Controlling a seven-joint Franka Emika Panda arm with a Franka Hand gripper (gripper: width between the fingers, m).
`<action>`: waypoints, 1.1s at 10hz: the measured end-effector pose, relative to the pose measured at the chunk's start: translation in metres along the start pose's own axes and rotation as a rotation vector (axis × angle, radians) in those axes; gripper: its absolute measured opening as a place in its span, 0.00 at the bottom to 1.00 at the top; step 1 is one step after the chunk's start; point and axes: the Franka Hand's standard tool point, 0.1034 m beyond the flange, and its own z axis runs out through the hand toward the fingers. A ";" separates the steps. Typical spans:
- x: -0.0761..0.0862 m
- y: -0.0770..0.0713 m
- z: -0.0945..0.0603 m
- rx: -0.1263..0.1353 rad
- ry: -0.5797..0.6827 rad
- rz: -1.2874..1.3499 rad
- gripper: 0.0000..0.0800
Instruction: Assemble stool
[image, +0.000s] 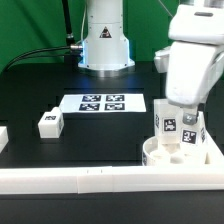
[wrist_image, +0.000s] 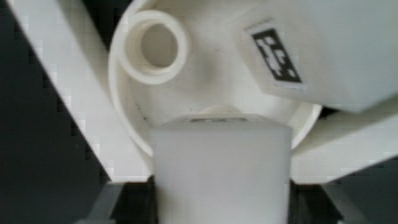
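Wrist view, gripper (wrist_image: 217, 196) clamped on white blocky leg (wrist_image: 217, 150), seemingly upright over round seat (wrist_image: 192, 92) with open socket (wrist_image: 157, 46)

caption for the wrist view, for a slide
Gripper clamps a white stool leg at the round seat, near an empty socket and a second tagged leg.

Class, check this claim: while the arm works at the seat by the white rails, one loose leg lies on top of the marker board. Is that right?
Not quite. In the exterior view the loose leg lies on the black table, apart from the marker board. The rest holds.
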 end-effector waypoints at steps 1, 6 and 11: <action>0.000 0.001 0.000 0.021 0.003 0.108 0.42; 0.000 0.000 0.000 0.026 0.002 0.440 0.42; 0.003 -0.005 0.000 0.077 0.066 1.154 0.42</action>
